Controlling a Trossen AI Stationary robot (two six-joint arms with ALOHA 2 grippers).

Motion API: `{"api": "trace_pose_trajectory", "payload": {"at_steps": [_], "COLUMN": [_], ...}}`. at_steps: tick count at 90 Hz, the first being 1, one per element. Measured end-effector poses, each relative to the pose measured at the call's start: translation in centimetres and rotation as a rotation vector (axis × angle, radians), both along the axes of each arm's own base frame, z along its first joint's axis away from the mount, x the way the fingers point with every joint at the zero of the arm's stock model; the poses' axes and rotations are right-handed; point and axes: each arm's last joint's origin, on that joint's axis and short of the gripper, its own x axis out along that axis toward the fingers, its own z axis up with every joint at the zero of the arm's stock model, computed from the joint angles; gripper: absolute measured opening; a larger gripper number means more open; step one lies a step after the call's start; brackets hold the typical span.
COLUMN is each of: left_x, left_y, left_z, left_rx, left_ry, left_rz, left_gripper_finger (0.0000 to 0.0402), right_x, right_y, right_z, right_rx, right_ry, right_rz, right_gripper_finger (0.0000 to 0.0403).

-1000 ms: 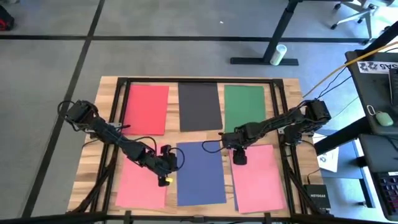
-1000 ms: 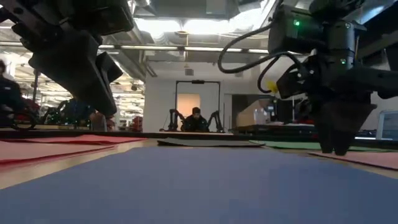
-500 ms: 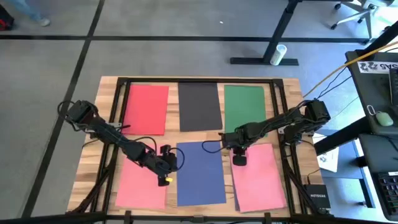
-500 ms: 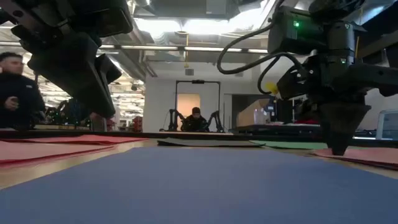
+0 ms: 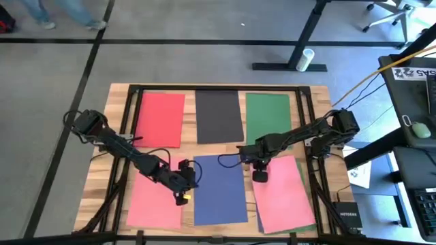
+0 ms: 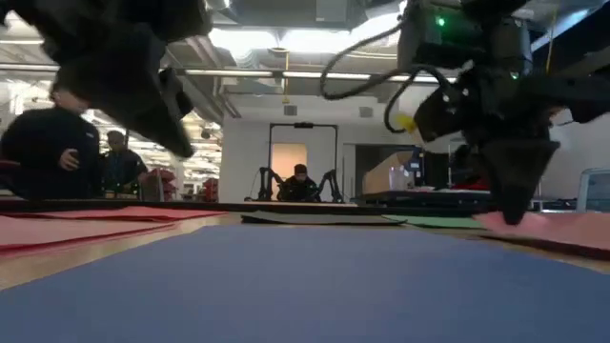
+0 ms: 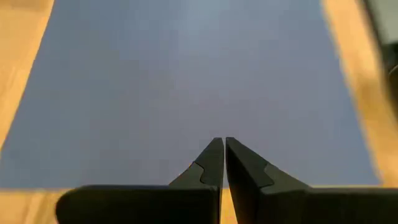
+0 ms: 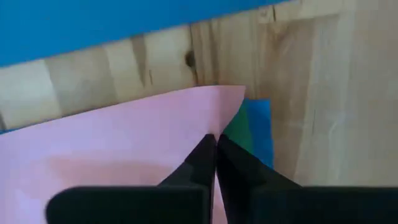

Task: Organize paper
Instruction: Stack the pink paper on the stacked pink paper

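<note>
Your right gripper (image 5: 259,175) has slid the front-right pink sheet (image 5: 281,192) leftward; a green edge (image 8: 237,131) now shows beneath it (a stack worth sorting). Fingers together, gripping its back-left corner. Left gripper (image 5: 182,197), fingers together, hovers by the blue sheet (image 5: 219,189) on the table (image 5: 116,102).

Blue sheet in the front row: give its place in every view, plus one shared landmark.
High view: blue sheet, front row centre, between two pink sheets.
Low view: the broad foreground surface.
Left wrist view: fills most of the picture, beyond the shut left tool.
Right wrist view: a blue band beyond bare wood; the right tool is shut on the pink sheet.
Shared landmark: the wooden table.
</note>
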Motion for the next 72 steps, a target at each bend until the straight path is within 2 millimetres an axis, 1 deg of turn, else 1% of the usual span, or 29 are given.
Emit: {"api": "trace_pose_trajectory", "payload": {"at_steps": [7, 21, 27, 38, 47, 56, 72], "left_x": [0.5, 1.3, 1.7, 2.5, 3.3, 4.1, 5.6], "left_y": [0.0, 0.5, 0.7, 1.1, 1.3, 1.4, 2.1], "left_z": [0.5, 1.3, 1.4, 0.6, -0.2, -1.0, -1.4], "left_rx": [-0.050, -0.132, -0.154, -0.184, -0.211, -0.229, -0.322], "left_ry": [-0.061, -0.173, -0.214, -0.229, -0.256, -0.296, -0.417], "left_rz": [0.034, 0.172, 0.241, 0.293, 0.318, 0.334, 0.370], "left_gripper_finger": [0.0000, 0.0000, 0.0000, 0.0000, 0.0000, 0.0000, 0.0000], "right_x": [0.5, 1.2, 1.5, 2.2, 2.7, 3.1, 3.7], "right_y": [0.1, 0.1, 0.1, 0.1, 0.5, 1.3, 2.7], "right_z": [0.6, 1.8, 2.4, 3.7, 4.9, 6.3, 8.7], "right_rx": [0.003, -0.014, -0.032, -0.068, -0.113, -0.157, -0.237], "right_ry": [-0.021, -0.043, -0.058, -0.095, -0.121, -0.154, -0.235], "right_rz": [0.000, -0.003, -0.006, -0.011, -0.003, 0.021, 0.020], "right_gripper_finger": [0.0000, 0.0000, 0.0000, 0.0000, 0.0000, 0.0000, 0.0000]}}
